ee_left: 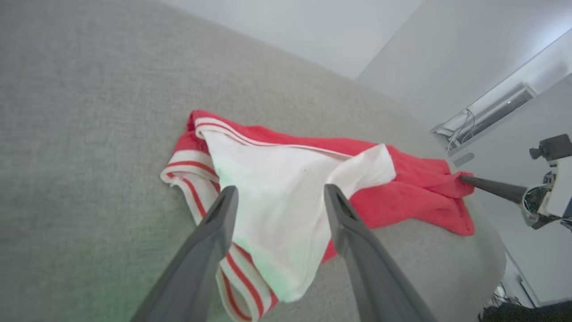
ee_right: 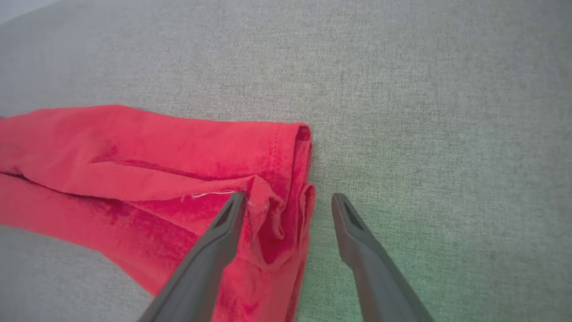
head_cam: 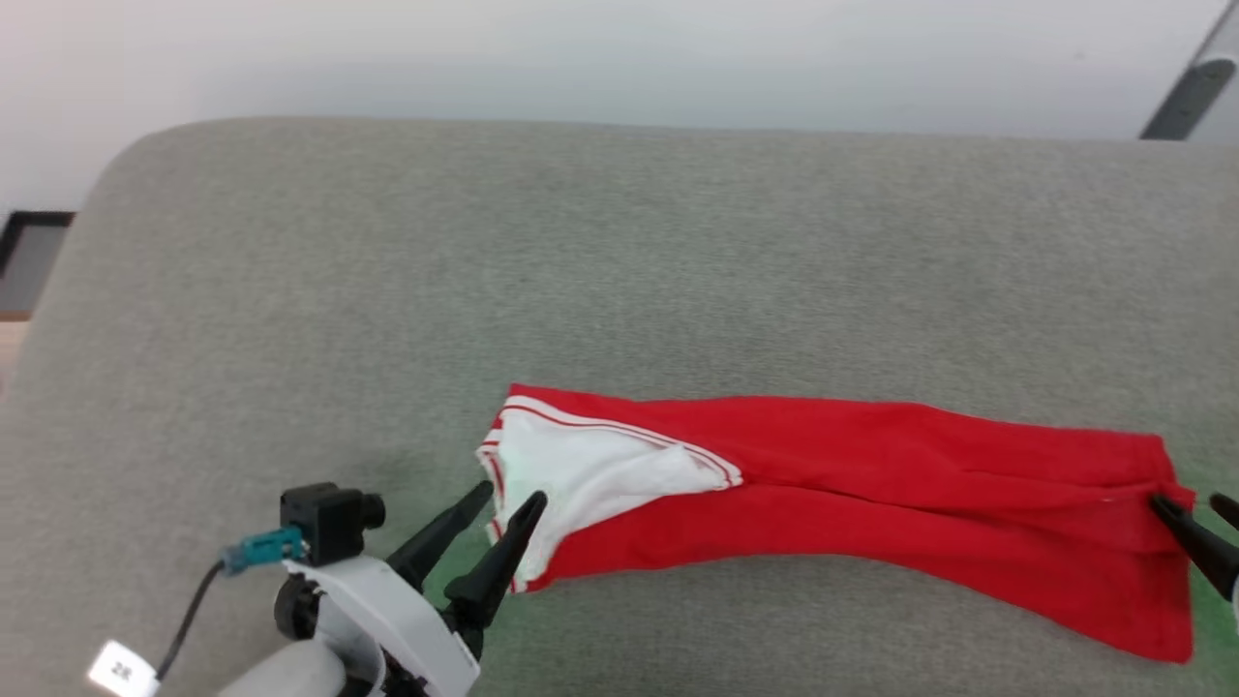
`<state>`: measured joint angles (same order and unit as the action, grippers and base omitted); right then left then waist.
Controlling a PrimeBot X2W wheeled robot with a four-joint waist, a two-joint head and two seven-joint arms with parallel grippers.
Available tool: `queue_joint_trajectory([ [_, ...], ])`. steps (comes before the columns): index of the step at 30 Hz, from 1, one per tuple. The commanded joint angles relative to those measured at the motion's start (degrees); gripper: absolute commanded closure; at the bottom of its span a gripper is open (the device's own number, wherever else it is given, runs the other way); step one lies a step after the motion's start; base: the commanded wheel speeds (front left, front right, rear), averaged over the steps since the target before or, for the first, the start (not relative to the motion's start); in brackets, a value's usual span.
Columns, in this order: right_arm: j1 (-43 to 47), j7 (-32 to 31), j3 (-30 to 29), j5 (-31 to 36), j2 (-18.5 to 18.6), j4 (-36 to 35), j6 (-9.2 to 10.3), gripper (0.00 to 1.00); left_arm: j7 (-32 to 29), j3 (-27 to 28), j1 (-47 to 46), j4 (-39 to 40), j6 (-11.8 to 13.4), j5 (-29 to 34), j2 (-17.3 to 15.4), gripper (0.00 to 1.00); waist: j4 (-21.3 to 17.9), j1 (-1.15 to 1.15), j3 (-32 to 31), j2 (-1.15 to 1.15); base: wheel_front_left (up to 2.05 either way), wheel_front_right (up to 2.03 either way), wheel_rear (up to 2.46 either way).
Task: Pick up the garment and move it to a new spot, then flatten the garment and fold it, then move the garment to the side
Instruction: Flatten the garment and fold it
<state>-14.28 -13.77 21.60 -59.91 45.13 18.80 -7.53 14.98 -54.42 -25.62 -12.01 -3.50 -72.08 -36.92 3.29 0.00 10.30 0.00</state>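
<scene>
The grey upholstered surface [head_cam: 619,252] offers open passage from 9 through 12 to 3 o'clock of the garment [head_cam: 871,484]. Obstructions: left gripper [head_cam: 511,494] at its 9 o'clock end, right gripper [head_cam: 1187,500] at 3 o'clock.

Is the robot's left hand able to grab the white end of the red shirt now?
Not yet; it must lower first. The left gripper is open above the white end of the garment, and nothing lies in the way.

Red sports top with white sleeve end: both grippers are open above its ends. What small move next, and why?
Probably lower the right gripper onto the red end, then close it. The left gripper stands open over the white sleeve end of the bright-red sports top; the right gripper is above its red hem, open; the top lies creased, unflattened.
</scene>
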Motion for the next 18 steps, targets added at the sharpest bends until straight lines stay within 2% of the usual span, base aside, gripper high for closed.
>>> queue_joint_trajectory([
  [1,0.85,-0.8,-0.34,-0.28,0.12,1.05,0.09,0.0,0.2,2.17,2.31,-0.5,0.36,2.28,1.29,0.0,2.53,0.0,-0.48,0.0,0.0,0.0,0.0],
  [7,1.16,-5.82,-0.06,-2.25,-0.22,4.62,0.09,0.0,0.22,16.15,9.44,-2.02,-0.25,14.73,8.84,0.0,6.43,0.0,-0.69,0.0,0.0,0.0,0.0],
  [12,1.76,-9.52,0.33,-2.95,-0.55,5.73,0.08,0.0,0.16,27.09,14.83,-0.58,-0.37,30.99,14.6,0.0,8.32,0.0,-0.85,0.0,0.0,0.0,0.0],
  [17,1.45,-11.47,0.84,-2.14,-1.73,6.41,0.04,0.0,0.16,36.78,18.77,2.1,-1.56,43.8,20.44,0.0,8.75,0.0,-1.03,0.0,0.0,0.0,0.0],
  [18,1.25,-11.63,0.94,-1.93,-1.89,6.48,0.04,0.17,0.16,37.97,19.34,2.44,-1.74,46.04,21.21,0.0,8.64,0.0,-0.95,0.0,0.0,0.0,0.0],
])
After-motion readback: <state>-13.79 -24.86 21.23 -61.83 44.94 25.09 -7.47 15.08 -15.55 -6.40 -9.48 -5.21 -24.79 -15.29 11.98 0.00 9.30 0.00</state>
